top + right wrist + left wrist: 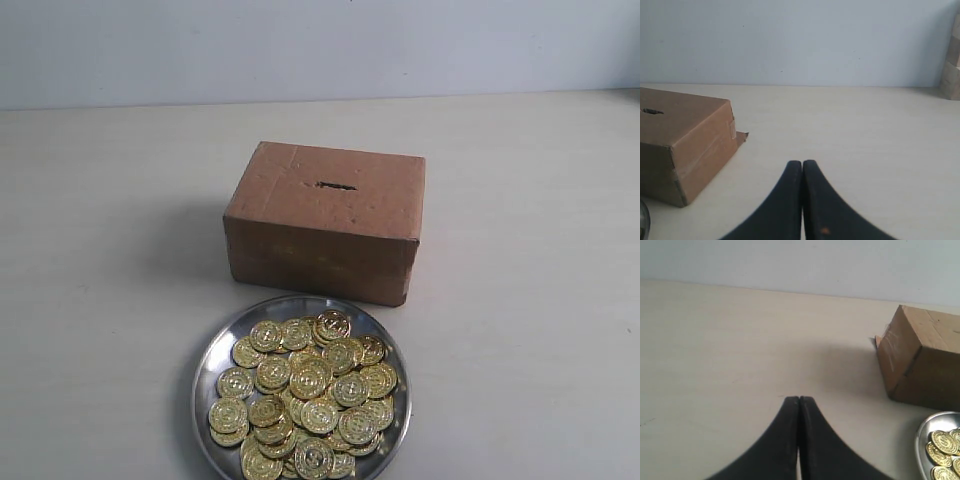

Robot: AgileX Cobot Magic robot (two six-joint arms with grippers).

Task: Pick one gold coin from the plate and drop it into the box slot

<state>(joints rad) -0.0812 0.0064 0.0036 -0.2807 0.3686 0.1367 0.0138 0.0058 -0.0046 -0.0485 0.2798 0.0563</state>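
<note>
The left gripper (799, 399) is closed: its two black fingers (782, 440) lie flat against each other, with only a thin seam between them. The right gripper (802, 163) shows the same pose, with its black fingers (827, 210) pressed together up to the tips.

Your pale tabletop (90, 300) meets a grey wall (300, 45) at twelve o'clock; a beige blocky thing (952, 57) stands by it.
</note>
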